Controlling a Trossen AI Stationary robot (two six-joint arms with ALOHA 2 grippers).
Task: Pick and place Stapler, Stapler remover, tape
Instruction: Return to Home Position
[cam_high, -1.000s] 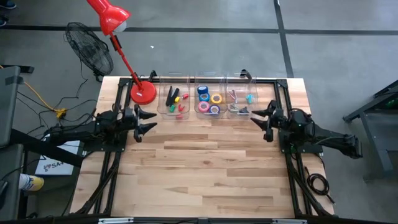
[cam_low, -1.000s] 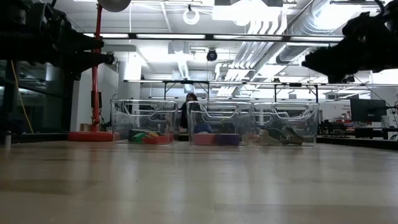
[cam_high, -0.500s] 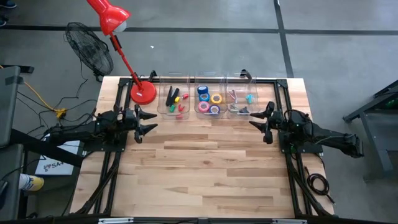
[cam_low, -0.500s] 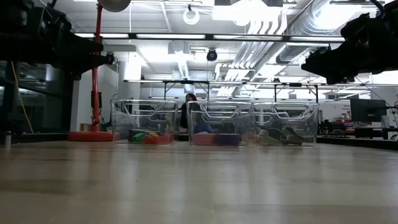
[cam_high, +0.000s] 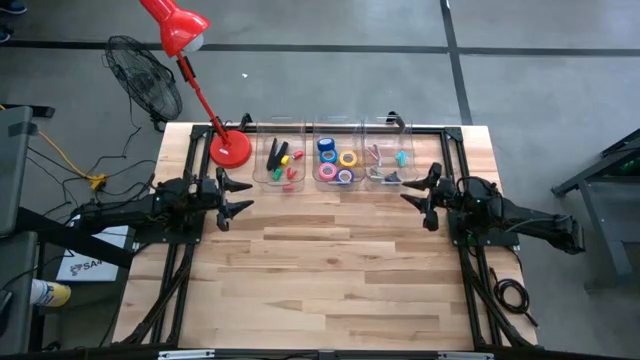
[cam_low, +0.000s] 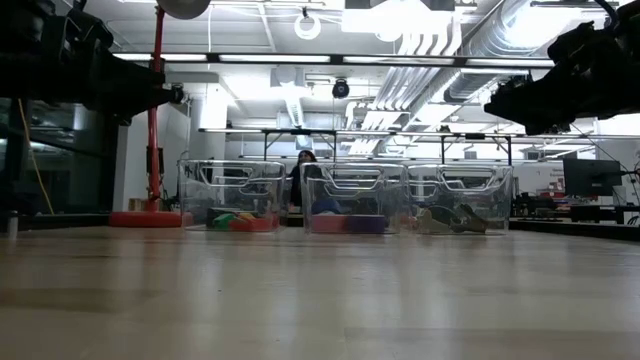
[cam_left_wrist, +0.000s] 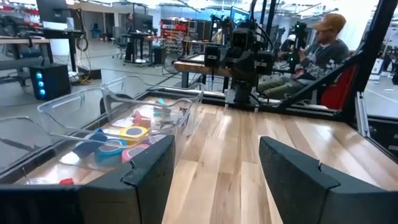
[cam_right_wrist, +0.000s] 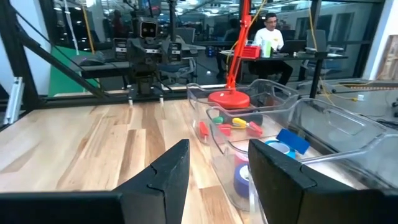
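Nothing of the tape (cam_high: 335, 160) is being moved: it is being kept in the middle bin (cam_high: 336, 126) at the bench's (cam_high: 330, 280) far edge, while only the right claw (cam_high: 415, 196) is being nudged slightly inward. Both it and the left claw (cam_high: 238, 196) are being held apart and empty, so the sorting is being judged finished.

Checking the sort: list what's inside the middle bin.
The middle bin holds tape: two blue rolls, a yellow roll, a pink roll, a purple roll. Anything beneath them is hidden. Left gripper and right gripper hover open, outside it.
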